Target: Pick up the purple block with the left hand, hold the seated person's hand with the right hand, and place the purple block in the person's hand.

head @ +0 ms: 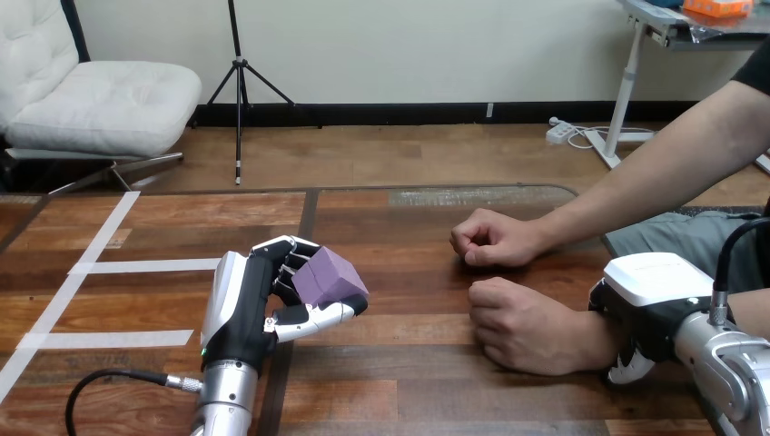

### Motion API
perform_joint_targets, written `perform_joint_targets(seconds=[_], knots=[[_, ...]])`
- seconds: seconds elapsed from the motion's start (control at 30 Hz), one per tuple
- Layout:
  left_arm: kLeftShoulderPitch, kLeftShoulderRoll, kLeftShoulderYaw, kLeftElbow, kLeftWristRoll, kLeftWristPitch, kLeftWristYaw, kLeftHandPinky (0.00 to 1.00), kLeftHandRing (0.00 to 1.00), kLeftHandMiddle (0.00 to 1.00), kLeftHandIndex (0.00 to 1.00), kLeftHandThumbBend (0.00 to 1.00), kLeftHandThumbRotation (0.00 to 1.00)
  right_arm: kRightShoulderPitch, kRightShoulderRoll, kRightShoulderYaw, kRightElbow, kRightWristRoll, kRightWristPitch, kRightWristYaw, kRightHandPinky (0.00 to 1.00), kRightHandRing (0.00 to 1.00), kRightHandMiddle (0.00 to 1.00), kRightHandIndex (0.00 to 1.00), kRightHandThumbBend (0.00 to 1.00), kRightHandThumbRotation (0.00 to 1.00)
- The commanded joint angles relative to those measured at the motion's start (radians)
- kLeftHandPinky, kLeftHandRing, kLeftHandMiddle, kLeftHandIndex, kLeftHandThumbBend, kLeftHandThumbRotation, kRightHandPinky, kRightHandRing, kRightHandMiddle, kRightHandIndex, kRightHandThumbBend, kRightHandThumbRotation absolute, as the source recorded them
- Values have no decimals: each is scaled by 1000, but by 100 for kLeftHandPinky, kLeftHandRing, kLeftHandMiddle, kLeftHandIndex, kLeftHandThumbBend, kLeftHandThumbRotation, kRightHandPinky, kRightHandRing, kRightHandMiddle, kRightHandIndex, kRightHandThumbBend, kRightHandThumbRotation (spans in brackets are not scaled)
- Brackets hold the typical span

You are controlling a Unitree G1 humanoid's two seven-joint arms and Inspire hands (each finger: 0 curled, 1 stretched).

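Fingers (pixel 289 245) of left hand (pixel 238 304) around smooth, sharp-edged purple block (pixel 329 277)

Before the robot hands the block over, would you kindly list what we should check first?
1. Purple block gripped in the left hand: ok.
2. Right hand at the wrist of the person's nearer hand: ok.
3. Right hand's hold on that wrist: ok.
4. Person's nearer hand open to receive: not ok, it is a fist.
5. Table bare between block and that hand: ok.
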Motion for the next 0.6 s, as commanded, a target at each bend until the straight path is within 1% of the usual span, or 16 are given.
perform_joint_targets(seconds=[0.0,0.13,0.3,0.5,0.57], knots=[[-27,18,15,-50,-2,-21,7,34,40,48,50,71,18,-6,4,21,27,10,18,12,34,44,52,63,69,0],[-27,18,13,-50,-1,-20,7,34,40,48,50,71,18,-6,3,25,21,6,35,33,31,40,50,65,69,0],[-28,18,12,-50,1,-18,9,34,40,48,51,71,17,-8,-2,34,22,0,40,48,29,38,49,67,69,0],[-29,18,14,-49,-2,-18,4,34,40,48,50,71,17,-6,1,32,29,9,42,44,29,38,49,70,67,0],[-30,18,15,-48,-4,-18,1,34,40,48,50,71,17,-6,-1,33,38,12,34,38,29,38,49,70,67,0]])
